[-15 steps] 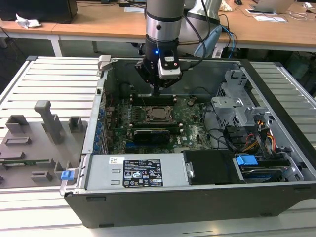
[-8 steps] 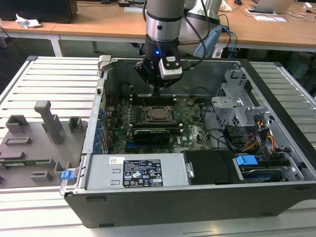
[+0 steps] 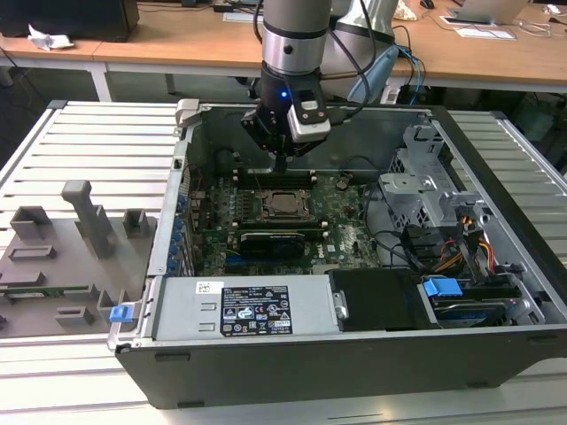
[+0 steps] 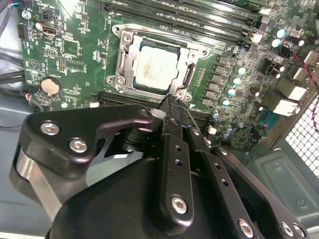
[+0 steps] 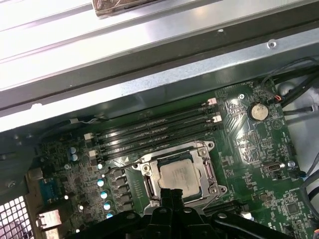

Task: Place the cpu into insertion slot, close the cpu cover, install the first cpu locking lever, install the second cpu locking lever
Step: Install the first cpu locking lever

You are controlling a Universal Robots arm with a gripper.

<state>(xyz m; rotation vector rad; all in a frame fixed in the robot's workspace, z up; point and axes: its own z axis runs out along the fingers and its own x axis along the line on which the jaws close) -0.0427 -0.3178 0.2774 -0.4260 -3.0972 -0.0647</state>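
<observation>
The cpu [image 4: 154, 67] [image 5: 178, 175] [image 3: 285, 203] lies flat in the insertion slot [image 4: 121, 34] on the green motherboard. The cpu cover [image 4: 122, 60] [image 5: 207, 172] lies down around it as a silvery frame, and the chip's top shows through its window. My gripper [image 4: 171, 101] [image 5: 172, 192] [image 3: 281, 165] hangs just above the socket's edge on the side toward the long black memory slots, its fingers shut together with nothing between them. A thin lever wire [image 5: 123, 164] sticks out sideways from the socket, and a thin rod [image 4: 192, 121] runs close beside my fingertips.
Long black memory slots [image 5: 154, 127] run beside the socket. A black graphics card [image 3: 270, 241], the power supply [image 3: 252, 305] and a metal drive cage [image 3: 425, 181] stand inside the case. Case walls close in all round. A grey fixture tray [image 3: 71, 239] lies at the exterior view's left.
</observation>
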